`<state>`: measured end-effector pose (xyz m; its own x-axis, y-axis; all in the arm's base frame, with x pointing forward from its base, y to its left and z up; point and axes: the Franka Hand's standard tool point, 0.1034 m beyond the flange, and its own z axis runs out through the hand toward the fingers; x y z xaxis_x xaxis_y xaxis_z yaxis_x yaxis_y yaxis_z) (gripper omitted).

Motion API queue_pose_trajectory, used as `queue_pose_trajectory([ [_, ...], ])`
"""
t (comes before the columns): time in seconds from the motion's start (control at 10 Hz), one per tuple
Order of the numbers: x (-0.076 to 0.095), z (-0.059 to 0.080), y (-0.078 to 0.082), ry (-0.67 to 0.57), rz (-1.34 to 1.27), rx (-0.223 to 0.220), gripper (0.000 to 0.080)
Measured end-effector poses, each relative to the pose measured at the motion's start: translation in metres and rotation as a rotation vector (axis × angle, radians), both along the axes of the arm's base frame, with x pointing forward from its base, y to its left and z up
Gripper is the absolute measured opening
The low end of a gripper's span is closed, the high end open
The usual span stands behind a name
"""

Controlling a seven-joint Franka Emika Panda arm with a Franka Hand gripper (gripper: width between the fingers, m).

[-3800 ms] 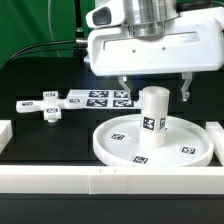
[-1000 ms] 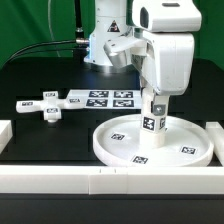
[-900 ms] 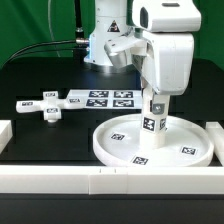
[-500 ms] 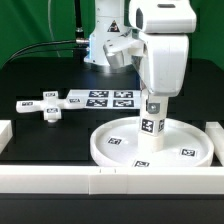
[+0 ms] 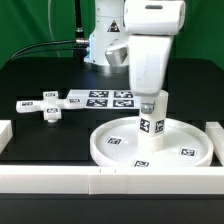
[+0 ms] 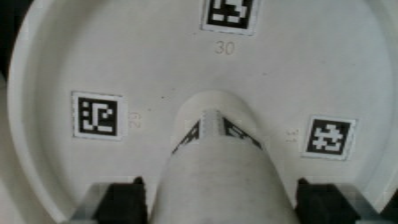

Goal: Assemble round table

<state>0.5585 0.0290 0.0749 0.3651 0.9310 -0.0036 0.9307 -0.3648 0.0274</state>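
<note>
The large round disc lies flat near the front of the table. The short thick cylinder leg stands upright at its centre. My gripper comes straight down over the leg's top and is shut on it. In the wrist view the leg fills the space between my two black fingers, and the disc with its tags lies below. The small cross-shaped foot lies loose on the black table at the exterior view's left, away from my gripper.
The marker board lies behind the disc. A long white border rail runs along the front, with short rails at the exterior view's left and right. The arm's base stands at the back.
My gripper came down from above the leg and closed on its top. Over the last second the hand has come down a little and closed on the leg.
</note>
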Motion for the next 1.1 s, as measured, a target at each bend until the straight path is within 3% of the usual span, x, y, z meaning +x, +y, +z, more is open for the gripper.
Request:
queue_pose_trajectory([
  [0.7, 0.0004, -0.0008, 0.0009, -0.014, -0.47, 0.034, 0.0409],
  [1.1, -0.0027, -0.0016, 0.0046, 0.002, -0.988, 0.088, 0.0409],
])
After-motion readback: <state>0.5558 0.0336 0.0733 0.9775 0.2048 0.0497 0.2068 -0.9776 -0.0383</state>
